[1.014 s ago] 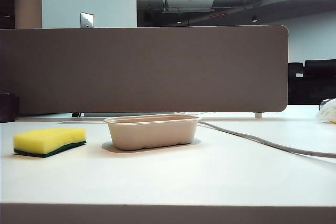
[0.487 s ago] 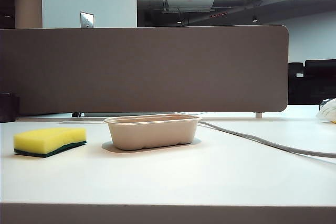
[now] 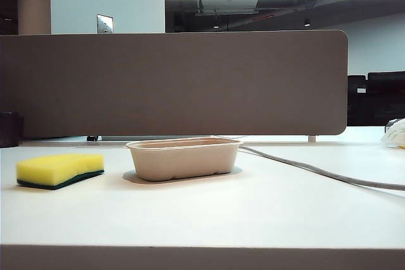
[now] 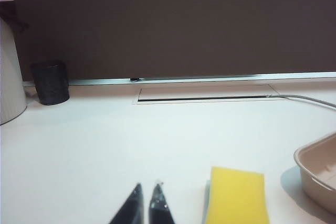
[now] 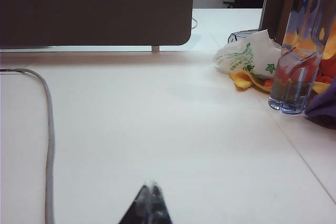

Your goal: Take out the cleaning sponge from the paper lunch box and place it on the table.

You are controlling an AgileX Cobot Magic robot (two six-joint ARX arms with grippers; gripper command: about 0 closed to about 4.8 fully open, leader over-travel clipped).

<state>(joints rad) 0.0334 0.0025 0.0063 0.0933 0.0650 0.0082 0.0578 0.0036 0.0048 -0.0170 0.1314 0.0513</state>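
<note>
The yellow cleaning sponge [image 3: 59,170] with its dark green underside lies flat on the white table [image 3: 253,213], left of the beige paper lunch box [image 3: 183,158], a short gap between them. No arm shows in the exterior view. In the left wrist view my left gripper [image 4: 147,186] hovers low over bare table beside the cleaning sponge [image 4: 236,195], jaws nearly together and holding nothing; the paper lunch box [image 4: 318,169] sits to the right of the sponge. In the right wrist view my right gripper [image 5: 152,184] is shut over bare table, holding nothing.
A grey-brown partition panel [image 3: 177,83] closes off the back. A grey cable [image 3: 316,172] runs from behind the box toward the right edge. A dark cup [image 4: 50,82] and white jug [image 4: 10,66] stand far left. A water bottle [image 5: 296,45] and crumpled bag [image 5: 249,53] sit at the right.
</note>
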